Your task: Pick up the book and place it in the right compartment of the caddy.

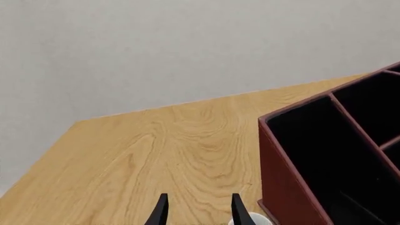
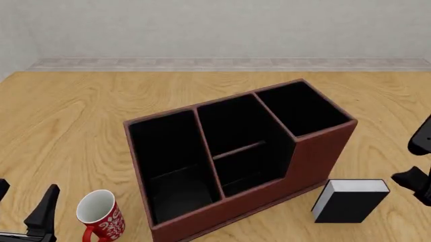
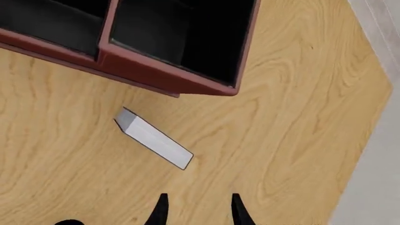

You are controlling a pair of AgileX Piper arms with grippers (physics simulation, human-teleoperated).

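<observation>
The book (image 2: 350, 200), black-covered with white page edges, stands on the table just in front of the caddy's right end. In the right wrist view the book (image 3: 154, 139) shows as a pale page edge. The reddish-brown caddy (image 2: 316, 151) sits mid-table, and its right compartment (image 2: 303, 108) holds nothing. My right gripper (image 2: 416, 160) hovers open to the right of the book, apart from it, its fingers (image 3: 161, 208) bare. My left gripper (image 2: 27, 190) is open at the front left, beside the mug.
A red-and-white patterned mug (image 2: 100, 214) stands upright at the front left, close to the caddy's left end (image 1: 293, 187); its white rim (image 1: 247, 219) shows by my left fingers. The table's far edge meets a grey wall.
</observation>
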